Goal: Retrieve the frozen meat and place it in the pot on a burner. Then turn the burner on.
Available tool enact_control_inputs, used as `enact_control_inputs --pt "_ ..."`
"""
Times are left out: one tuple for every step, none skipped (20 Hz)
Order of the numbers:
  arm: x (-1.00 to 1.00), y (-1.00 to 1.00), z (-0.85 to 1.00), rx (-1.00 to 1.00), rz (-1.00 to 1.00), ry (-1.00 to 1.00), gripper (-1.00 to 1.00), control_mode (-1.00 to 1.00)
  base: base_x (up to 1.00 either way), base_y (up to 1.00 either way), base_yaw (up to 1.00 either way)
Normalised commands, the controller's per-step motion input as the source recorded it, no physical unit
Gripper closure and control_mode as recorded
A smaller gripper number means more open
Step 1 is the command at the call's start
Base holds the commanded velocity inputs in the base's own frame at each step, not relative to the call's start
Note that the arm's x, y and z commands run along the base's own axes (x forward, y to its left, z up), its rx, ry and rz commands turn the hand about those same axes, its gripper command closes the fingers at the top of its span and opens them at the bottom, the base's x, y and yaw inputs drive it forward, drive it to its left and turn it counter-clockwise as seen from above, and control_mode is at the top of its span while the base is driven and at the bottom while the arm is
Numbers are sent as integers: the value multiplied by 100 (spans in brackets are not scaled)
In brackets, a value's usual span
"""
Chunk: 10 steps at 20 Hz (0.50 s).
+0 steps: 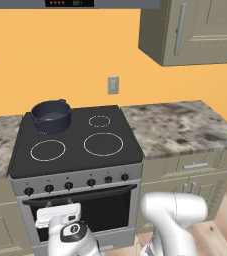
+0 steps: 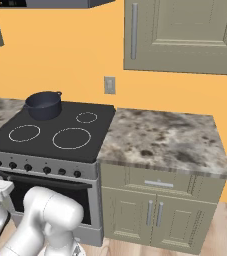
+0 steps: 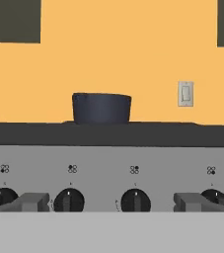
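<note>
STEP: knob approach; keep your jaws [image 3: 108, 202] wide apart, empty, level with the black round stove knobs [image 3: 69, 201] | POT: round dark blue-grey metal pot [image 1: 51, 115] sits on rear-left burner; contents hidden, meat unconfirmed | ADVICE: pick the rear-left knob; centre before closing

An orange wall [image 1: 60, 50] with a light switch [image 1: 113, 85] backs the marble bench [image 2: 165, 135], olive cabinets [image 2: 185, 35] (one overhead), wood floor [image 1: 220, 235] below.
</note>
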Motion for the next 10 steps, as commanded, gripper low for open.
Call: enact_control_inputs --pt "4 10 -9 0 -5 0 -100 -100 0 0 0" --pt "2 24 -9 0 -3 0 -100 -100 0 0 0" --pt "4 21 -16 0 -3 0 -100 -100 0 0 0" --pt "11 17 -24 0 -9 0 -100 -100 0 0 0" --pt "10 14 -23 0 -9 0 -100 -100 0 0 0" --pt "9 17 -25 0 -8 0 -100 -100 0 0 0" --pt "6 14 -23 0 -8 1 -100 -100 0 0 0" --pt "6 11 -23 0 -8 0 -100 -100 0 0 0" --pt "1 6 -14 0 -6 0 -100 -100 0 0 0" --pt "2 7 -10 0 -5 0 -100 -100 0 0 0"
